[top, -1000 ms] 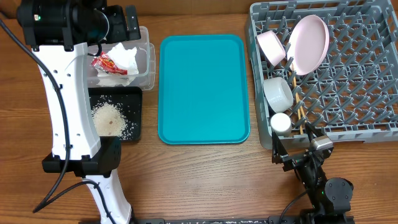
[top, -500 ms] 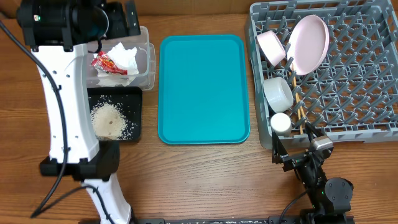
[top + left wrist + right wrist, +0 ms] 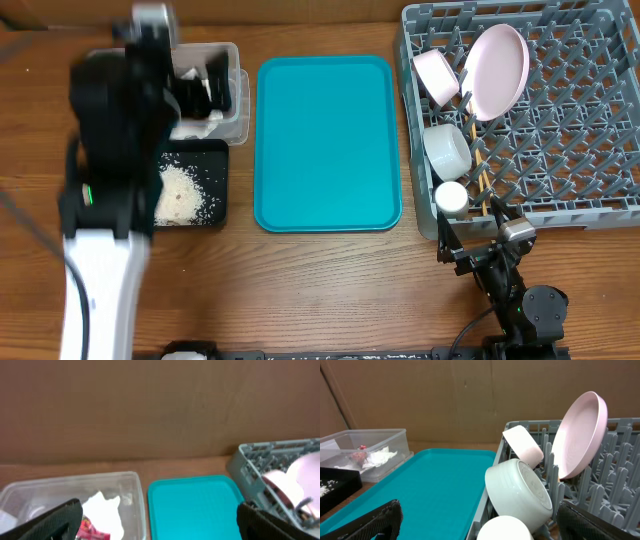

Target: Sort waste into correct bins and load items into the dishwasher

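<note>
The clear tub (image 3: 232, 118) holds the white napkin (image 3: 106, 509) and red wrapper (image 3: 93, 531). My left gripper (image 3: 214, 86) hovers over that tub, blurred, its jaws wide open and empty (image 3: 160, 525). Rice scraps (image 3: 180, 196) lie in the black tray (image 3: 216, 152). In the grey dish rack (image 3: 560, 190) stand the plate (image 3: 497, 68), small dish (image 3: 436, 75), bowl (image 3: 447, 150) and cup (image 3: 451, 196), with the chopsticks (image 3: 481, 172) beside the bowl. At the rack's near left corner my right gripper (image 3: 472, 232) is open and empty, the cup (image 3: 505, 529) just ahead of it.
A teal tray (image 3: 325, 140) lies between the bins and the rack. My left arm (image 3: 110, 190) covers the table's left side and part of both bins. A brown cardboard wall (image 3: 160, 405) stands behind the table.
My left arm has swung and looks blurred, its body now lying across the tub and black tray. The wrapper has become hidden in the overhead view. My right arm is unchanged.
</note>
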Robot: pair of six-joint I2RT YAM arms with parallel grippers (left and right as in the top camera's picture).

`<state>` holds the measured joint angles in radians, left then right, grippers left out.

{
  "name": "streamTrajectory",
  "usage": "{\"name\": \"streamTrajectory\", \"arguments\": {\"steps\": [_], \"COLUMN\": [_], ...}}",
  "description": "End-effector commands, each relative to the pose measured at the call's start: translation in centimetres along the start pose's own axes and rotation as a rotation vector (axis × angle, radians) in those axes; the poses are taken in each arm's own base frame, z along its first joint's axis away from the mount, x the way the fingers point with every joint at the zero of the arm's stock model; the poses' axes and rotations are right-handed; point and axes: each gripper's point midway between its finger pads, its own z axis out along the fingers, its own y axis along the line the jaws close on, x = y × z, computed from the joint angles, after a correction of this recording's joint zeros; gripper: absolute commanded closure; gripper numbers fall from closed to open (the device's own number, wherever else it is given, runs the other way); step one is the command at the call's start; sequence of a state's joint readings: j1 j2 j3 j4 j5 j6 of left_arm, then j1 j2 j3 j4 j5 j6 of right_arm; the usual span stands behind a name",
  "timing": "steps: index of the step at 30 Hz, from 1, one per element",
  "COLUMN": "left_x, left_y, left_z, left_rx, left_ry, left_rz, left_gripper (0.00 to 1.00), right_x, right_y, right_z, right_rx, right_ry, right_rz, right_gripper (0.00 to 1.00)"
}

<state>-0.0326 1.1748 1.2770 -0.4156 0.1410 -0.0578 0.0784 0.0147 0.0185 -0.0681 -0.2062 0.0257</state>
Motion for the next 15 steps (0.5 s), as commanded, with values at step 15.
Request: {"name": "streamTrajectory", "arguments": {"steps": [15], "left_x": [16.2], "left_y": [0.5], "left_z": [-8.2], "left_rx": [-0.04], "left_ry": [-0.307], "left_rz": [0.144], "left_gripper": [0.0], "right_x": [0.1], "right_y": [0.1], "right_z": [0.0], "right_rx": [-0.006], "right_ry": [-0.006], "right_rz": [0.003], "right_gripper": [0.0]}}
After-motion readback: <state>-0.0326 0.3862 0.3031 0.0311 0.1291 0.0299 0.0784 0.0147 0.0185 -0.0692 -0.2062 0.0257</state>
